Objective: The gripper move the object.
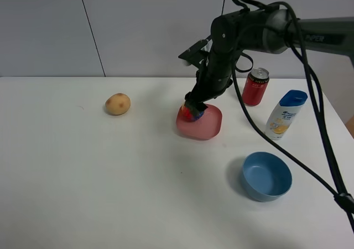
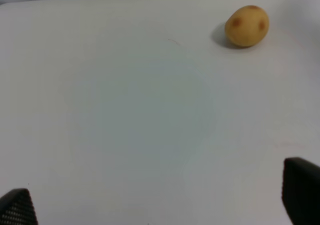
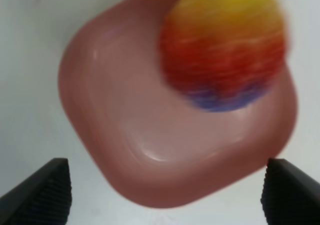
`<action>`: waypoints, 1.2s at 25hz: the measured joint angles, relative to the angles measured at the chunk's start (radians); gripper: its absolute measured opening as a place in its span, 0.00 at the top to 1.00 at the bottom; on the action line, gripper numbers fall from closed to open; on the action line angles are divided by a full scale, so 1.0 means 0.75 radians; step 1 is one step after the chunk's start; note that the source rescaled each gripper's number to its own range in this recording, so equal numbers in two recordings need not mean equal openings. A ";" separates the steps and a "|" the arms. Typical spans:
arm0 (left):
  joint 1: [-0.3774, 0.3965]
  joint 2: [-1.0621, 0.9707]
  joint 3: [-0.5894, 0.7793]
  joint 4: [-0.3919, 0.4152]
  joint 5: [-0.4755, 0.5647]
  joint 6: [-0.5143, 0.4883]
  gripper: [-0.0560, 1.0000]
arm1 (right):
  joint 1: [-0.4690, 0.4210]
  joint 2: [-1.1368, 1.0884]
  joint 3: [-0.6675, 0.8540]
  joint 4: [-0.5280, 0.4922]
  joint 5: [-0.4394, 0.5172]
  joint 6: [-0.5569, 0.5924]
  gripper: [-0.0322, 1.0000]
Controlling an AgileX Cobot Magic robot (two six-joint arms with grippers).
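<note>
Blue bowl [image 1: 266, 176]: nearest on the table [image 1: 83, 193], seen only from the high camera.
My right pincer [image 1: 194, 108]: spread wide above the pink dish [image 1: 200, 123], holding nothing; my wrist view shows both tips [image 3: 40, 192] well apart.
Ball [image 3: 225, 47]: blurred in my wrist view, red, yellow and purple, over the dish's rim [image 3: 150, 150].
My left pincer [image 2: 160, 205]: open, empty; only its wrist view shows it.
Potato [image 1: 118, 103]: well apart, left.
Red can [image 1: 255, 86], shampoo bottle [image 1: 285, 113]: farther right.
</note>
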 joint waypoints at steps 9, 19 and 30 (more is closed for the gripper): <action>0.000 0.000 0.000 0.000 0.000 0.002 0.00 | -0.002 -0.478 0.000 0.058 0.005 -0.003 0.23; 0.000 0.000 0.000 0.000 0.000 0.002 0.00 | -0.303 -1.036 0.000 0.091 0.247 -0.003 0.23; 0.000 0.000 0.000 0.000 0.000 0.002 0.00 | -0.506 -1.700 0.454 0.253 0.383 0.007 0.23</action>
